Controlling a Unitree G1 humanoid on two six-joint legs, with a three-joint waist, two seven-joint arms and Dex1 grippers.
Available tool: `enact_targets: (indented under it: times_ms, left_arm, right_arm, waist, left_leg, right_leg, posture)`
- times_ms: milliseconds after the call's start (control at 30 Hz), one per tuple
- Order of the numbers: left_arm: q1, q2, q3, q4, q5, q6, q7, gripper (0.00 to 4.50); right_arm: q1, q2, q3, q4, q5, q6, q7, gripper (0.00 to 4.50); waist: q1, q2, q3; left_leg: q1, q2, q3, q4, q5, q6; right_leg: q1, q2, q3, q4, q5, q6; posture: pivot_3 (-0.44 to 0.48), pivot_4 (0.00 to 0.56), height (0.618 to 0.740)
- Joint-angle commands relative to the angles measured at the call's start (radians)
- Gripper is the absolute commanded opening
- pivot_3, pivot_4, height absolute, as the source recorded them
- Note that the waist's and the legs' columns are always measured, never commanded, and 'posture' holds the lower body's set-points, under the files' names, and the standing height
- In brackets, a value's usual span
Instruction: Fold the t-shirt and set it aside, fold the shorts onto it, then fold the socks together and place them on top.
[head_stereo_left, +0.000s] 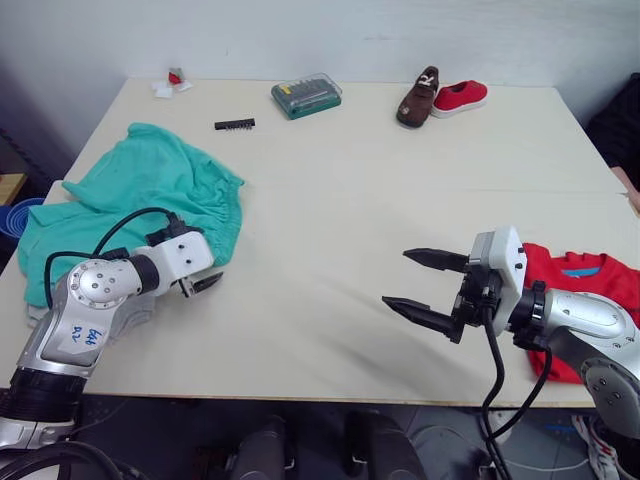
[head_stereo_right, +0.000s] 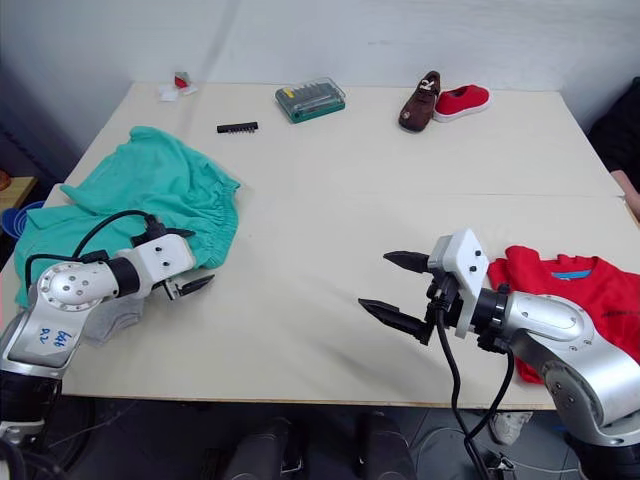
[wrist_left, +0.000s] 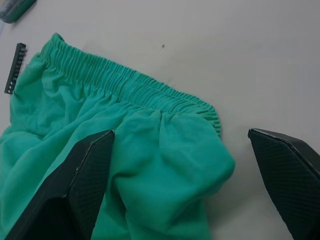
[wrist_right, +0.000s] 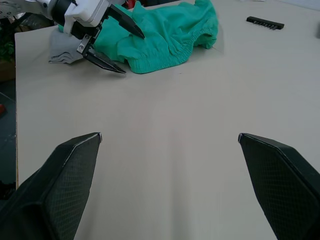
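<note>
The teal shorts (head_stereo_left: 150, 185) lie bunched on the table's left side, elastic waistband (wrist_left: 125, 85) toward the middle. My left gripper (wrist_right: 134, 54) is open at their near corner, and a fold of the shorts (wrist_left: 170, 165) lies between its fingers. A grey sock (wrist_right: 62, 47) lies beside the shorts, partly under my left arm. The red t-shirt (head_stereo_left: 590, 280) lies crumpled at the right front edge, blue neck label up, partly hidden behind my right arm. My right gripper (head_stereo_left: 400, 278) is open over bare table (head_stereo_left: 330, 210), left of the t-shirt, holding nothing.
At the back stand a green bit case (head_stereo_left: 306, 95), a black bit strip (head_stereo_left: 234, 124), a brown shoe (head_stereo_left: 418, 97), a red shoe (head_stereo_left: 460, 97) and a small white-and-red item (head_stereo_left: 172, 82). A person in dark clothing (head_stereo_left: 622, 130) sits at the right edge.
</note>
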Motion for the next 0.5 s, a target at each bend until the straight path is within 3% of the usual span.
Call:
enact_targets:
  times_ms: [33,100,500]
  left_arm:
    - [0.002,0.018,0.018,0.018,-0.004,0.003,-0.019,4.31]
    - [-0.009,0.018,0.011,0.044,0.005,0.004,-0.021,3.93]
    - [-0.054,0.001,0.003,0.100,-0.017,0.025,-0.067,0.02]
  right_arm:
    - [-0.003,0.004,-0.014,-0.022,0.000,-0.020,-0.001,4.49]
    - [-0.008,0.005,-0.015,-0.023,0.004,-0.017,-0.004,4.50]
    - [-0.017,0.000,-0.028,-0.024,0.015,-0.010,-0.011,4.50]
  waist:
    - [0.000,0.000,0.000]
    - [0.000,0.000,0.000]
    - [0.001,0.000,0.000]
  left_leg:
    - [0.000,0.000,0.000,0.000,0.000,0.000]
    - [0.000,0.000,0.000,0.000,0.000,0.000]
    - [0.000,0.000,0.000,0.001,0.000,0.000]
  right_leg:
    - [0.000,0.000,0.000,0.000,0.000,0.000]
    - [0.000,0.000,0.000,0.000,0.000,0.000]
    - [0.000,0.000,0.000,0.001,0.000,0.000]
  posture:
    - [0.000,0.150,0.740]
    - [0.000,0.150,0.740]
    - [0.000,0.150,0.740]
